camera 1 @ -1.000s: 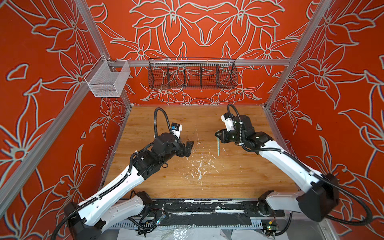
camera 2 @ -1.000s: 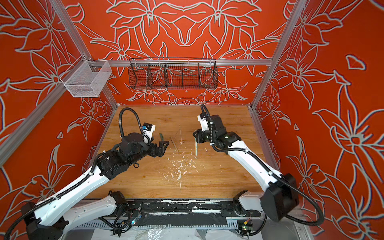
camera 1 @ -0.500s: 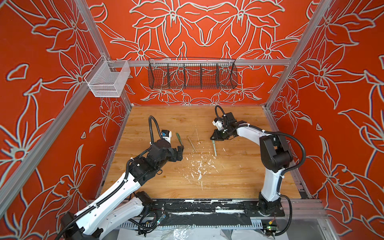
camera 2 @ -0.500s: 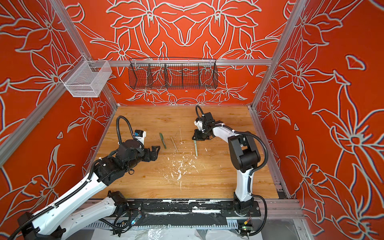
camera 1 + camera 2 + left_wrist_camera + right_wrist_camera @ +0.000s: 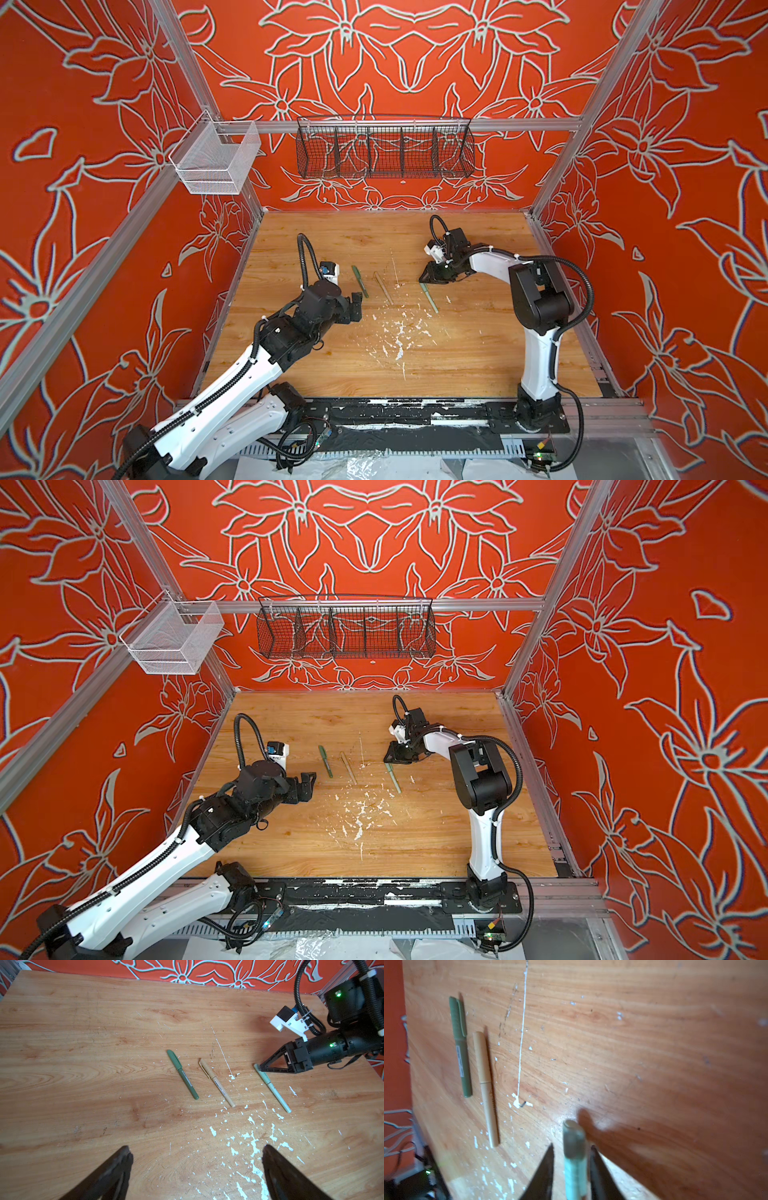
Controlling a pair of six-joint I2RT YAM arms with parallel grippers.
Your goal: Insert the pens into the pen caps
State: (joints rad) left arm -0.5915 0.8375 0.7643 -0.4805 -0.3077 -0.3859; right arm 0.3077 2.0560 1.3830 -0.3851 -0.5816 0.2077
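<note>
Three pens lie side by side on the wooden table, each with its pen cap on its far end: dark green pen (image 5: 360,281) (image 5: 182,1074), tan pen (image 5: 383,287) (image 5: 217,1082) and pale green pen (image 5: 429,297) (image 5: 272,1087). My right gripper (image 5: 424,279) (image 5: 572,1149) stands low over the pale green pen's capped end (image 5: 574,1138). Its jaws are parted, with a gap on one side of the pen. My left gripper (image 5: 355,307) (image 5: 195,1151) is wide open with nothing in it, near the front-left of the dark green pen.
White paint flecks (image 5: 399,332) spread over the table in front of the pens. A black wire basket (image 5: 384,147) hangs on the back wall and a white mesh basket (image 5: 214,160) on the left wall. Metal frame rails edge the table.
The right gripper brought the pale green pen down onto the table and its jaws have parted from it. The left arm drew back toward the front left, still open.
</note>
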